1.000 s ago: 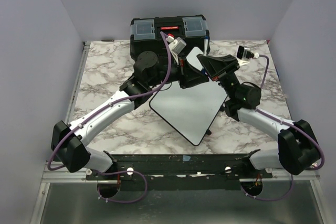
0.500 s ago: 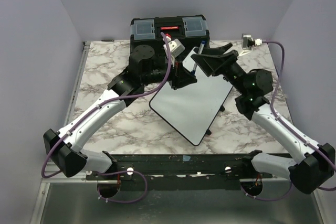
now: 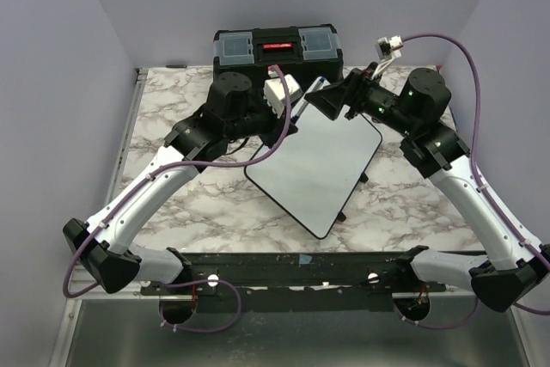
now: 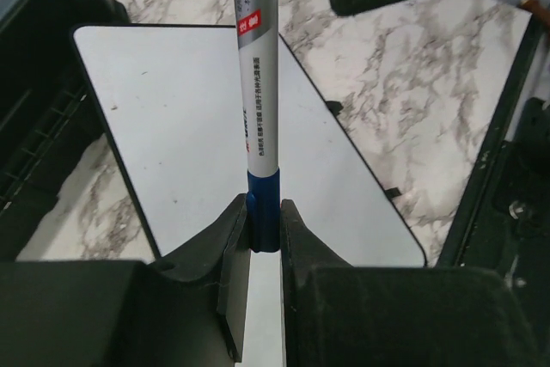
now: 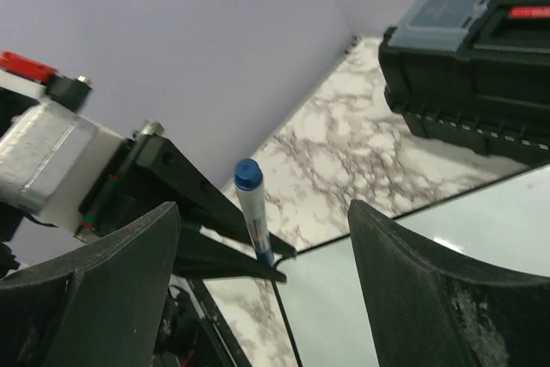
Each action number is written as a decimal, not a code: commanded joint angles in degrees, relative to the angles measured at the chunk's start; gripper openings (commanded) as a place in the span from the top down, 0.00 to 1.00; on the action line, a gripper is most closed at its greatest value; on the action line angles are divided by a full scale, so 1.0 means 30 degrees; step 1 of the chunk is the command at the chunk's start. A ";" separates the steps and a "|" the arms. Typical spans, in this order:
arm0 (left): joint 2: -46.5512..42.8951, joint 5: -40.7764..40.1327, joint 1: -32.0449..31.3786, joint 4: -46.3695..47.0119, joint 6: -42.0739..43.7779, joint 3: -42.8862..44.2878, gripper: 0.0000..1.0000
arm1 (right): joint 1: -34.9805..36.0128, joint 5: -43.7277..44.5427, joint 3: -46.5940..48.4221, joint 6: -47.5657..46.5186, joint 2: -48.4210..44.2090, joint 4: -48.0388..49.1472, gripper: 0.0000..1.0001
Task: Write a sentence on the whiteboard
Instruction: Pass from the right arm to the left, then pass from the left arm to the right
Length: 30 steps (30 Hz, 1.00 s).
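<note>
Left claw: the left claw [image 4: 265,223] is pressed together on a marker [image 4: 258,100] and pinches it at the blue band of the barrel.
Marker: it has a white barrel with a red label. It sticks straight out from the fingers, and the free end shows blue and round in the right wrist view. I cannot tell which end is the writing tip.
Marker place: in the top view it is tilted, over the far corner of the whiteboard [image 3: 314,169] and just in front of the toolbox [image 3: 277,49]. It stands between the 2 claws.
Right claw: the right claw [image 5: 263,211] is spread wide and grips nothing. The marker shows in the gap between its 2 fingers [image 5: 112,272], apart from both.
Whiteboard: it lies flat on the counter [image 3: 172,118], turned diagonally so that 1 corner points to the arm bases. The opposite corner is near the toolbox, under the 2 claws. Its face shows plain glossy white with a few small dark specks and has a thin black rim.
Toolbox: black, with 2 clear lid compartments and a red latch, at the far edge of the counter.
Counter: marbled white and grey.
Arms: both reach in from the near edge and meet over the far part of the whiteboard.
</note>
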 commanded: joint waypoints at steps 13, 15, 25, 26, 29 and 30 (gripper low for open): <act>-0.1746 -0.3711 -0.0641 -0.0656 1.1882 -0.1020 1.00 | 0.0136 -0.3731 0.2654 -0.0289 0.0987 -0.6385 0.18; -0.1428 -0.4322 -0.1121 -0.1244 1.3814 -0.1040 1.00 | 0.0150 -0.4056 0.2526 -0.0040 0.1024 -0.6291 0.19; 0.0057 -0.8836 -0.2791 -0.0275 1.7282 -0.1089 1.00 | 0.0132 -0.4870 0.1406 0.0747 0.1288 -0.6269 0.23; 0.0069 -0.9124 -0.2946 -0.0034 1.7477 -0.1275 1.00 | 0.0136 -0.4727 0.1413 0.0663 0.1343 -0.6474 0.23; 0.0213 -0.9400 -0.3112 -0.0187 1.7437 -0.1116 1.00 | 0.0136 -0.4242 0.1438 0.0353 0.1497 -0.7080 0.25; 0.0243 -0.9549 -0.3140 -0.0275 1.7397 -0.1043 1.00 | 0.0151 -0.3985 0.1427 0.0219 0.1528 -0.7312 0.25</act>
